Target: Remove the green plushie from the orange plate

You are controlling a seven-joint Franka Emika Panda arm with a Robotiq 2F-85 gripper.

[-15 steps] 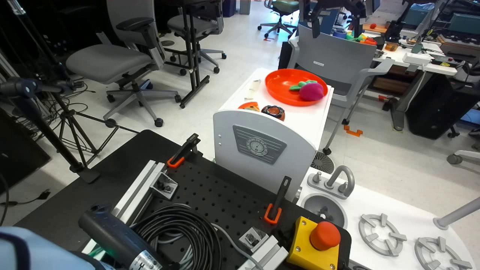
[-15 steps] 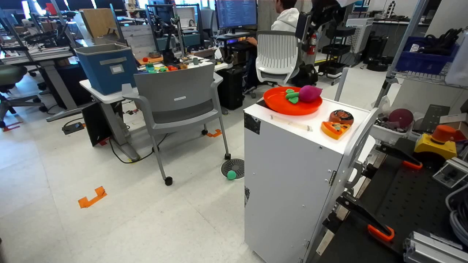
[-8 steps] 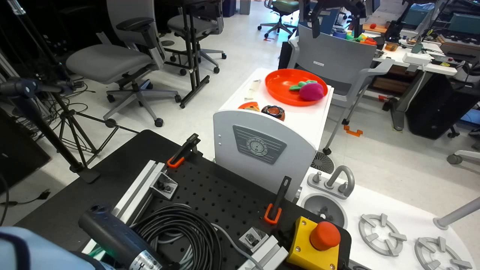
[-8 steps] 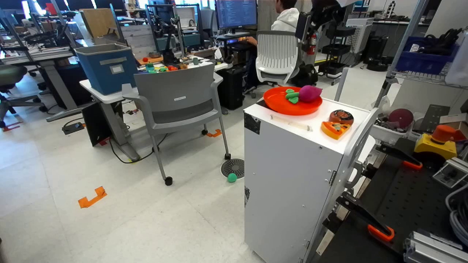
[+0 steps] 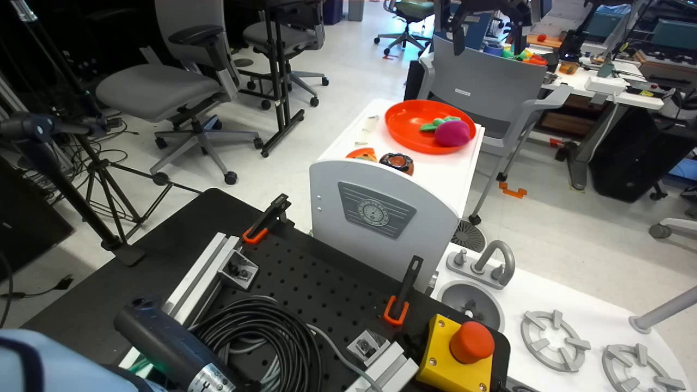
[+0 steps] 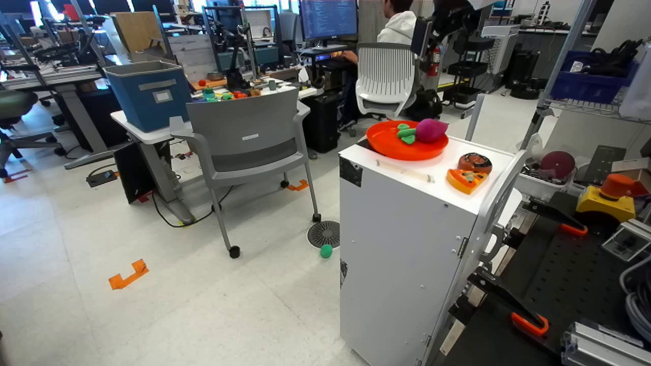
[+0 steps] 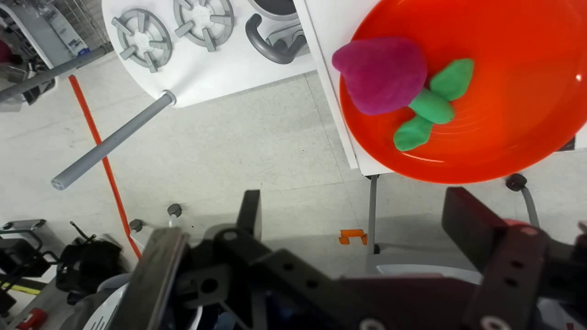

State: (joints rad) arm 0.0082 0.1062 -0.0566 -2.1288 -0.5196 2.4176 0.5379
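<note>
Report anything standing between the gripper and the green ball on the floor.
Likely the white cabinet, bearing the orange plate, and the gray chair: both rise near the green ball. The open gripper hangs high; the wrist view shows no ball.

Round green plushie (image 6: 326, 251) on floor (image 6: 229, 310); orange plate (image 6: 427, 151) well apart.

In an exterior view the camera looks steeply down past a black perforated board (image 5: 338, 284) toward the orange plate (image 5: 412, 121), upper right of centre. In an exterior view a shallower tilt faces the white cabinet (image 6: 402, 259) side-on. The wrist camera looks down, nearest, the plate cropped at upper right; all three share it.
</note>
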